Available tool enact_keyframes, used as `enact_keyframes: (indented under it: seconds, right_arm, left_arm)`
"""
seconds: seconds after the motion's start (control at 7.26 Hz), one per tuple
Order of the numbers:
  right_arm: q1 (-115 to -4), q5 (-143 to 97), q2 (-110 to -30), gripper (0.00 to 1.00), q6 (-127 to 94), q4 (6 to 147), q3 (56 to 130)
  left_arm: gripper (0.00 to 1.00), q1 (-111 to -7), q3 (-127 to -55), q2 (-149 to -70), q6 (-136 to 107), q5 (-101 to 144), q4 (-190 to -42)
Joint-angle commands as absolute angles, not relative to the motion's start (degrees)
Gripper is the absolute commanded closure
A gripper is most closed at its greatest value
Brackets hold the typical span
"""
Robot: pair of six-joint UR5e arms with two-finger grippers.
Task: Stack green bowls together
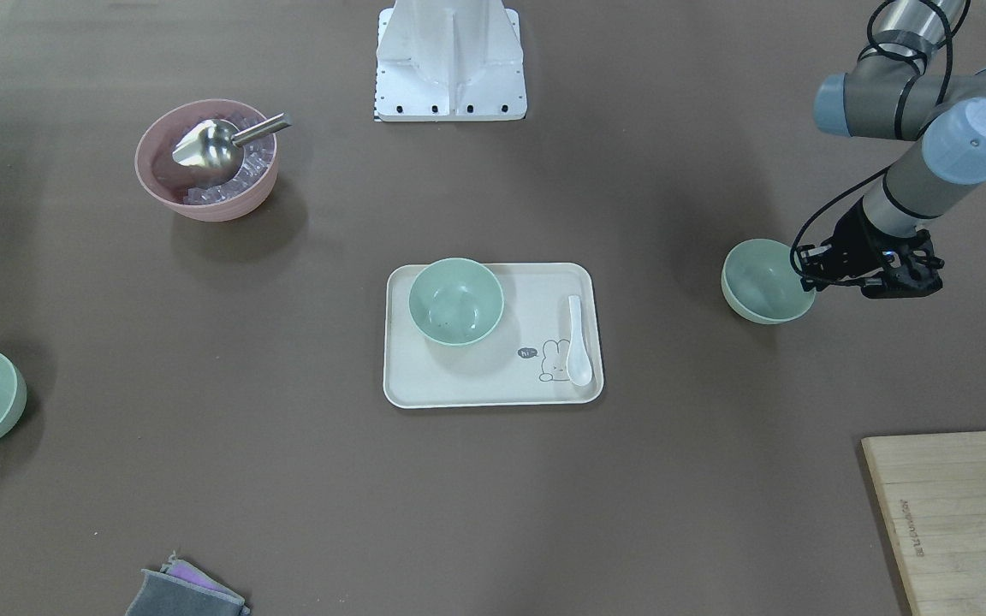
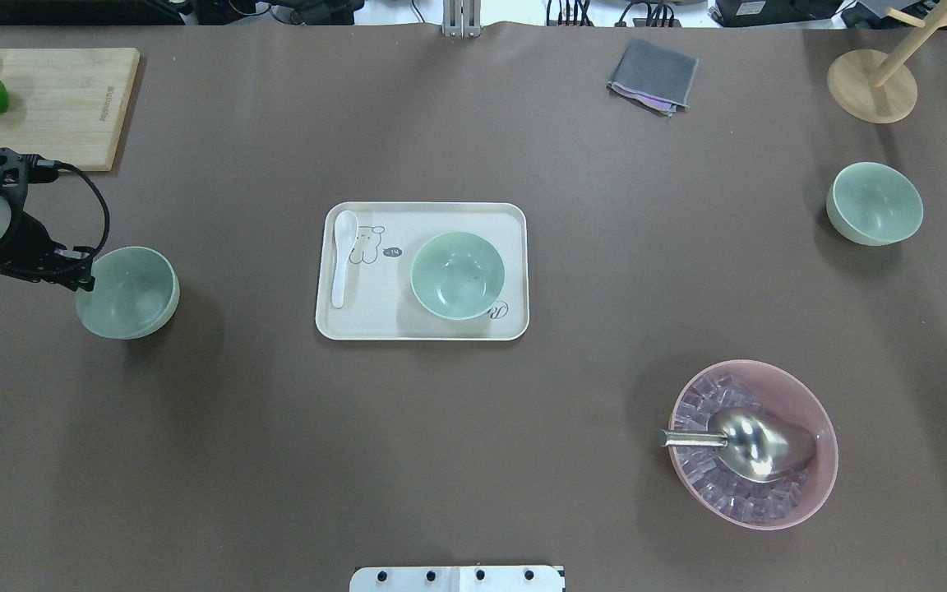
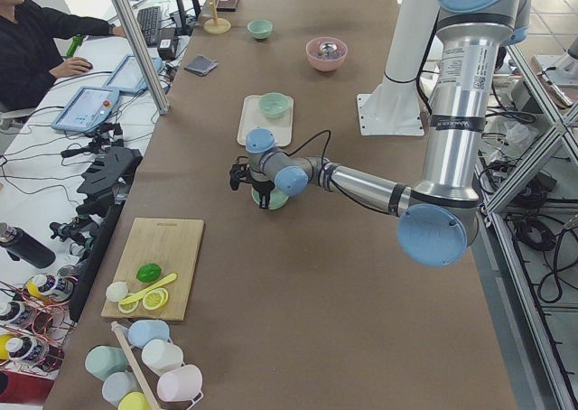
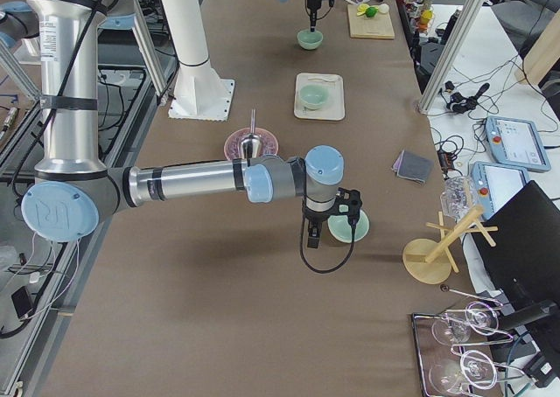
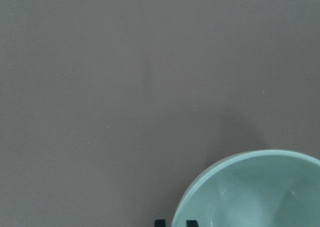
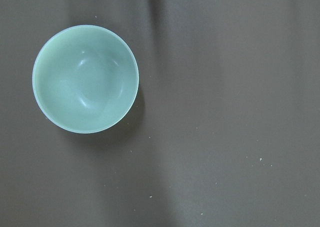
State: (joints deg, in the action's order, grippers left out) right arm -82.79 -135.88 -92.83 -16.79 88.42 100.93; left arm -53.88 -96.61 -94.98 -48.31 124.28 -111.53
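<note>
The left bowl (image 2: 130, 292) seems to rest on the bench, with my left jaws at its outer rim. In the wrist view one tip shows each side of the wall, but I cannot tell whether they have pinched it. The middle bowl (image 2: 457, 275) sits in the tray (image 2: 383, 304), well apart toward the centre, so I'd carry that way. The right bowl (image 2: 875, 202) lies under the right arm (image 4: 219, 180); I cannot tell how the right jaws stand

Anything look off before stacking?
Nothing spilled, tipped or damaged. Green bowls upright and apart: tray bowl on the tray, left bowl and right bowl on the table. Nothing inside the tray bowl.
</note>
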Motion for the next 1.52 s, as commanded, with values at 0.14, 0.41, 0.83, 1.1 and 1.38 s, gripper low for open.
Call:
enact_keyframes:
  seconds: [0.14, 0.41, 0.83, 1.1, 1.38]
  right_arm:
    - [-82.8, -135.8, -92.8, 0.00, -16.8, 88.4, 100.5]
    - [-82.8, -135.8, -92.9, 0.00, -16.8, 88.5, 100.5]
    - [-82.7, -135.8, -92.8, 0.00, -16.8, 88.4, 99.9]
    - [-82.6, -135.8, -92.8, 0.00, -16.8, 88.4, 99.2]
    - [-82.5, -135.8, -92.8, 0.00, -16.8, 88.4, 99.1]
  left_arm:
    - [0.73, -53.9, -96.7, -95.0, -48.3, 124.3, -111.5]
    - [0.73, -53.7, -96.9, -95.0, -48.3, 124.3, -111.5]
    - [0.75, -53.1, -96.9, -94.9, -48.4, 124.3, -111.5]
    - [0.79, -53.0, -96.9, -94.8, -48.4, 124.3, -111.5]
    - [0.90, -53.0, -96.9, -94.8, -48.4, 124.3, -111.5]
